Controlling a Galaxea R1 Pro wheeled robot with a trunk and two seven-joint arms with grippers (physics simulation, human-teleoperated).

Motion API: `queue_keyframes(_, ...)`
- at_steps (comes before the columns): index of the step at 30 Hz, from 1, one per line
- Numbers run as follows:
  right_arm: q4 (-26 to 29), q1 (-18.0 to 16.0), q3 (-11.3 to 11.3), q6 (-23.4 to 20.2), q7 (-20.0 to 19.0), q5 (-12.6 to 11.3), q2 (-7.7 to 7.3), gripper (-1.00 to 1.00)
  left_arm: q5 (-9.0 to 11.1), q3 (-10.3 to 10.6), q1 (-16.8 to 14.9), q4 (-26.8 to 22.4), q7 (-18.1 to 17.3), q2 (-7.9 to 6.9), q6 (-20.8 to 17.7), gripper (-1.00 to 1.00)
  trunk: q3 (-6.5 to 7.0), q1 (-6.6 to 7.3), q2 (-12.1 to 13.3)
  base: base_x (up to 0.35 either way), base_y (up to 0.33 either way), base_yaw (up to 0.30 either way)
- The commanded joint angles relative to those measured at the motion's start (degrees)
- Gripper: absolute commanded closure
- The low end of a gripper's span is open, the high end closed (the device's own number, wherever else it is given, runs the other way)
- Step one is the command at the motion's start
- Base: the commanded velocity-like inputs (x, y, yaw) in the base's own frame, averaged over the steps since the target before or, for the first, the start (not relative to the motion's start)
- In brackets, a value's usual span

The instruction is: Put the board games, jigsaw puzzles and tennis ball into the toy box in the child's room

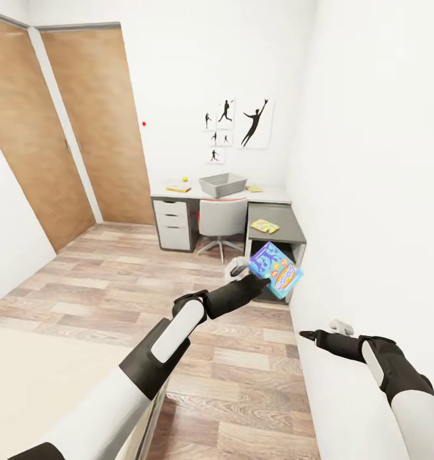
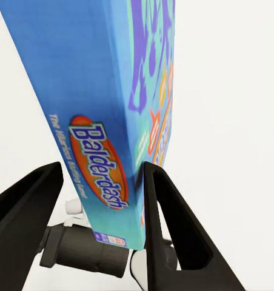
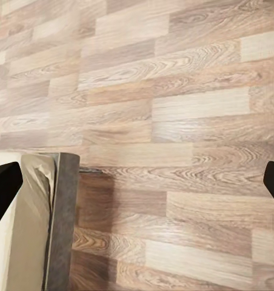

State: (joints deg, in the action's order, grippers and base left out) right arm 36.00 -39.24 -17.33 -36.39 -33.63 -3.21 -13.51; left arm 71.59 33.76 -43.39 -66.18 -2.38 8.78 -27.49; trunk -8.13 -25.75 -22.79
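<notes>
Blue board game pinched in the left hand; right hand spread wide, holding nothing.

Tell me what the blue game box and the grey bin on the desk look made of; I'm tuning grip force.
The blue game box looks like printed cardboard with a slightly glossy finish: sharp folded edges, full-colour lettering. The toy box looks like matte moulded plastic: uniform pale grey, sloped walls with a rim, though it's too distant to be sure.
</notes>
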Motion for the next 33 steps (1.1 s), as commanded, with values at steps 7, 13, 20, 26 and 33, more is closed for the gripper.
queue_keyframes(7,0.0,0.0,-0.2,-0.4,0.0,-0.3,0.13,-1.00,0.3,-0.1,0.0,0.0,-0.1,0.01,-0.2,1.00,0.26,-0.04,-0.1,0.003,0.000,-0.246)
queue_keyframes(13,0.1,0.0,-0.2,-0.4,0.0,-0.3,0.14,-1.00,0.3,-0.1,0.0,0.0,-0.1,0.01,-0.2,1.00,0.58,-0.04,-0.1,0.001,0.000,-0.244)
queue_keyframes(20,0.1,0.2,-0.2,-0.4,0.0,-0.3,0.18,-1.00,0.3,-0.1,0.0,0.0,-0.1,-0.08,-0.2,1.00,0.79,-0.04,-0.1,0.000,0.000,-0.128)
queue_keyframes(26,0.1,0.8,0.0,-0.3,0.0,-0.2,1.26,-1.00,0.3,-0.1,0.0,0.0,-0.1,-0.20,-0.2,1.00,0.83,-0.04,-0.1,0.000,0.000,-0.034)
queue_keyframes(33,0.2,1.1,0.3,-0.3,0.0,0.2,1.96,-1.00,0.3,-0.2,0.0,0.0,-0.1,-0.24,-0.2,1.00,0.84,-0.04,-0.1,0.000,0.000,-0.007)
